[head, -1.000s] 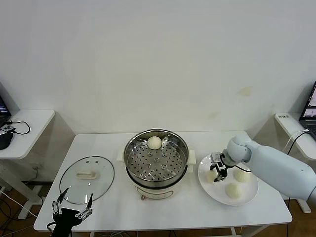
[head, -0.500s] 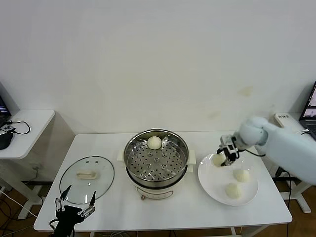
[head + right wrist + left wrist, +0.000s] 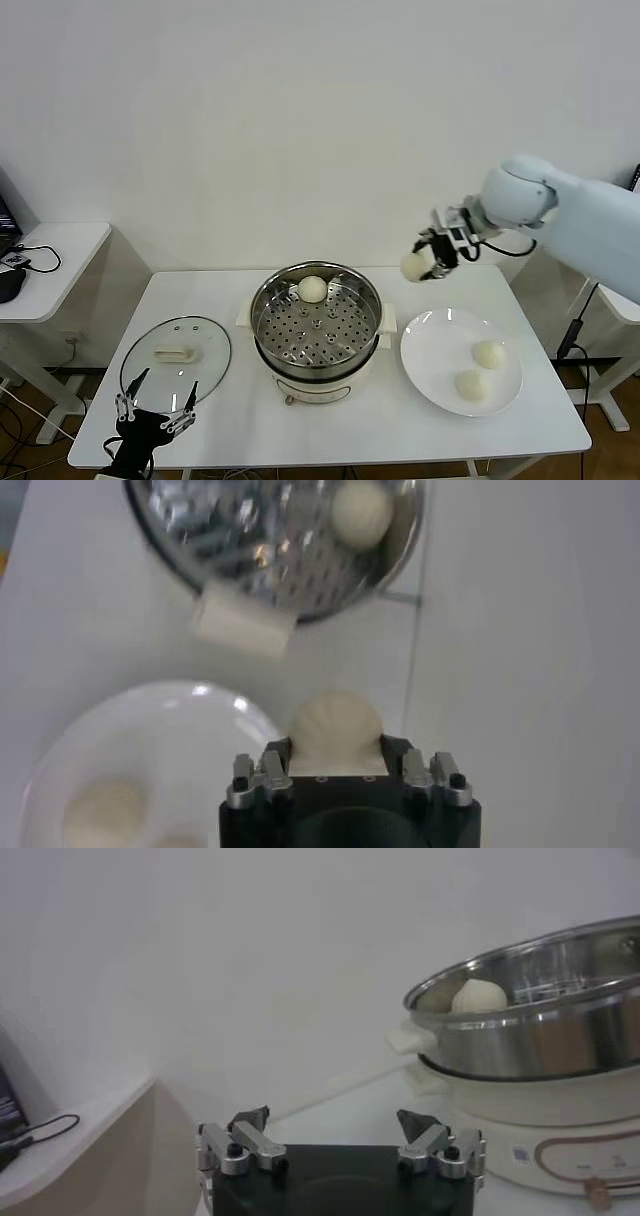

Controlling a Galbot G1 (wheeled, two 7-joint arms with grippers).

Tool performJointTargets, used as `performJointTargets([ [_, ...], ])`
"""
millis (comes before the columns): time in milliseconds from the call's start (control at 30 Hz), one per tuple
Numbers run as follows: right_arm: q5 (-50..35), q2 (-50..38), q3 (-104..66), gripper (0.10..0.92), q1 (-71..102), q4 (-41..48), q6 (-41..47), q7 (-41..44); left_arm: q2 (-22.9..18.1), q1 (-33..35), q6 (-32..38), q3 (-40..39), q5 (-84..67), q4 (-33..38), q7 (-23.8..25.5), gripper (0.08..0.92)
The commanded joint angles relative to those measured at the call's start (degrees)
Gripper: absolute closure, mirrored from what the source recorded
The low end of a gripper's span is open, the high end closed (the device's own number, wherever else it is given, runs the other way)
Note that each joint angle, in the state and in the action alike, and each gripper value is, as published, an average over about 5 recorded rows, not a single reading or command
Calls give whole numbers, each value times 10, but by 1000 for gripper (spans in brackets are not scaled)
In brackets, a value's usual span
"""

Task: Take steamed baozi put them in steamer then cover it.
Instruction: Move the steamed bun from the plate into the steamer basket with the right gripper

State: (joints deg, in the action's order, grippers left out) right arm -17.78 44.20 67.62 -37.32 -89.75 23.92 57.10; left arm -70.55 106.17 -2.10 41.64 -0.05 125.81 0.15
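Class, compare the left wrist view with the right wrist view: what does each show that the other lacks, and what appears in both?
Only the left wrist view shows the left tool, open and empty, plus the steamer's cream base. Only the right wrist view shows the right tool shut on a baozi above the white plate, where another bun lies. Both show the steamer with one bun inside.

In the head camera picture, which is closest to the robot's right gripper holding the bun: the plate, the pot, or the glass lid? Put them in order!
From the right gripper:
1. The plate, just below it, on the table's right side.
2. The pot, in the middle.
3. The glass lid, far off on the left.
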Motion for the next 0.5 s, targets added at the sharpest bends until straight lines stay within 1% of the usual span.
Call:
performJointTargets([
  [33,-113,157,37,440,-22,12,66,-47,2,-1,0,9,-3,-6,0,177],
  [267,-147,239,28,440,44,61,113,-85,0,-4,0,17,-4,-8,0,177],
  [500,-140,282,20,440,96,104,132,-105,-4,-2,1,21,-5,-9,0,177],
])
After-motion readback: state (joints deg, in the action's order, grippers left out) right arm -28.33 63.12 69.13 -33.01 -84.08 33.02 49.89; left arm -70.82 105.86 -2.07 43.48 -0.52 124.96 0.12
